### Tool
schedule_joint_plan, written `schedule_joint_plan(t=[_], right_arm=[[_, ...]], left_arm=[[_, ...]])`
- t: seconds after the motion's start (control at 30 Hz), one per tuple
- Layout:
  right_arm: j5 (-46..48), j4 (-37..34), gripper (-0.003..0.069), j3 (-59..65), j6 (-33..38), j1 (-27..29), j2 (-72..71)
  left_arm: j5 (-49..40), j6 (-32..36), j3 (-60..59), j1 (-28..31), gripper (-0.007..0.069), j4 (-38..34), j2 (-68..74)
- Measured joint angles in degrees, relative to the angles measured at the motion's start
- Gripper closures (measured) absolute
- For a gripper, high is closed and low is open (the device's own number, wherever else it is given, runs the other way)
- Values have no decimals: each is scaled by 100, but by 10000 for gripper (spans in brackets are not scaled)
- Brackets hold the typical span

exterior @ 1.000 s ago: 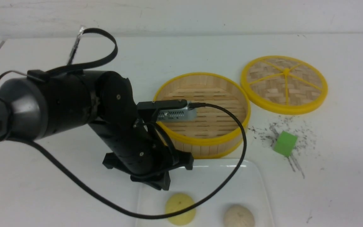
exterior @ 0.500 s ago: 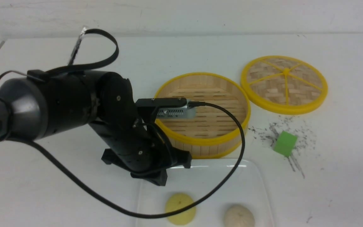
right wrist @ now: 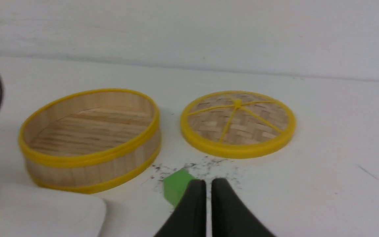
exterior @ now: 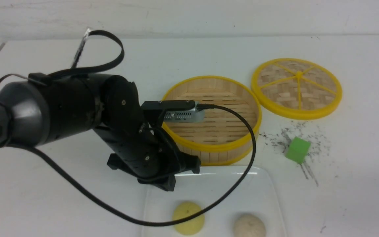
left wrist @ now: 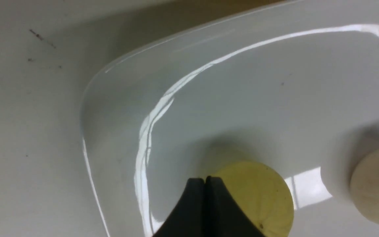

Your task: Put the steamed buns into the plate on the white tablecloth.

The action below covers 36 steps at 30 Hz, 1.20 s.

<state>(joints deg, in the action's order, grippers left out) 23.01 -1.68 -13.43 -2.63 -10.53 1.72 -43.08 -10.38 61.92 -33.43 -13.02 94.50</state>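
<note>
The small dome-shaped pale yellow steamed bun [exterior: 188, 218] and the off-white steamed bun [exterior: 249, 226] sit apart in the glossy white rounded-square plate [exterior: 209, 184] on the white tablecloth [exterior: 357, 197]; the round yellow-rimmed bamboo steamer basket [exterior: 222, 154] shows bare slats; left gripper [left wrist: 204, 180] and right gripper [right wrist: 208, 181] are clenched, grasping nothing

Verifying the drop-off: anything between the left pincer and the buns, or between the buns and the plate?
Nothing visible. The yellow bun and beige bun both already lie in the plate. The left pincer, shut, hangs beside the yellow bun. Only a black cable loops over the plate.
</note>
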Motion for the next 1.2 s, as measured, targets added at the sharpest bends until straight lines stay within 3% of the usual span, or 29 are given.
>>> schedule_joint_plan(t=[0.1, 0.3, 0.93, 1.03, 1.2], right_arm=[[-69, 0, 602, 603, 0, 576, -214], [192, 0, 595, 1353, 0, 1032, -241], [56, -11, 570, 1435, 16, 899, -242], [41, -11, 565, 1435, 16, 899, -242], [41, -11, 560, 1435, 19, 899, -242]], left_arm=[[-14, 0, 0, 0, 622, 104, -40], [-73, 0, 0, 0, 622, 503, -789], [-1545, -85, -315, 0, 622, 1964, -4601], [-1256, -465, -1082, 0, 622, 1964, -5338], [624, -1247, -2525, 0, 622, 1969, -6102]])
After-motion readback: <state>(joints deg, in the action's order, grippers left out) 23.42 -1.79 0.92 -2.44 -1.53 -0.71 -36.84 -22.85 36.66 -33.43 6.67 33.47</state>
